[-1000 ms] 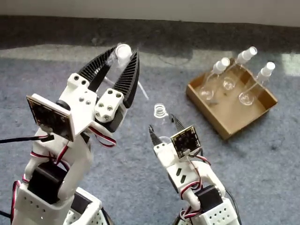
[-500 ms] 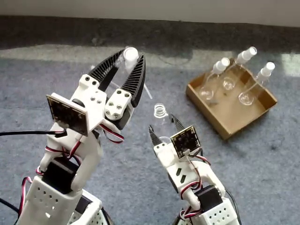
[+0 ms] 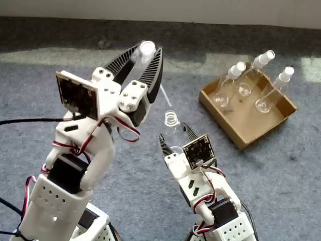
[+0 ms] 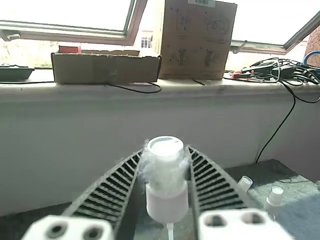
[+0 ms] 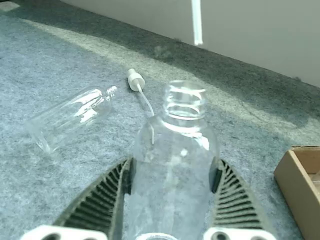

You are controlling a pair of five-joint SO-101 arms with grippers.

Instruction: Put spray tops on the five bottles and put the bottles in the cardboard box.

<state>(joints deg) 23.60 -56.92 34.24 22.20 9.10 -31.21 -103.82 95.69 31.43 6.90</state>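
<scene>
**Left pincer (image 3: 148,50) holds a top high, right pincer (image 3: 173,133) holds the open bottle**

Left pincer is closed on a spray top (image 3: 147,48), gripped near the fingertips and raised well above the bench (image 3: 281,175). Its thin dip tube (image 3: 163,95) slants down toward the right arm. Right pincer is clamped around an upright bottle (image 3: 171,120) whose neck is open. The tube's end hangs near that neck but off to one side, not inside it.

The likely trouble is alignment. If the top comes down off-line, the tube may catch the rim or slide down outside the bottle and bend. A sideways push could also tilt the smooth bottle in its grip or twist the top out of the fingertips.

Three capped bottles (image 3: 251,75) already stand in the cardboard box (image 3: 223,123). A second bottle (image 5: 70,120) lies on the bench beside a spare top (image 5: 135,79), close enough to be knocked.
</scene>
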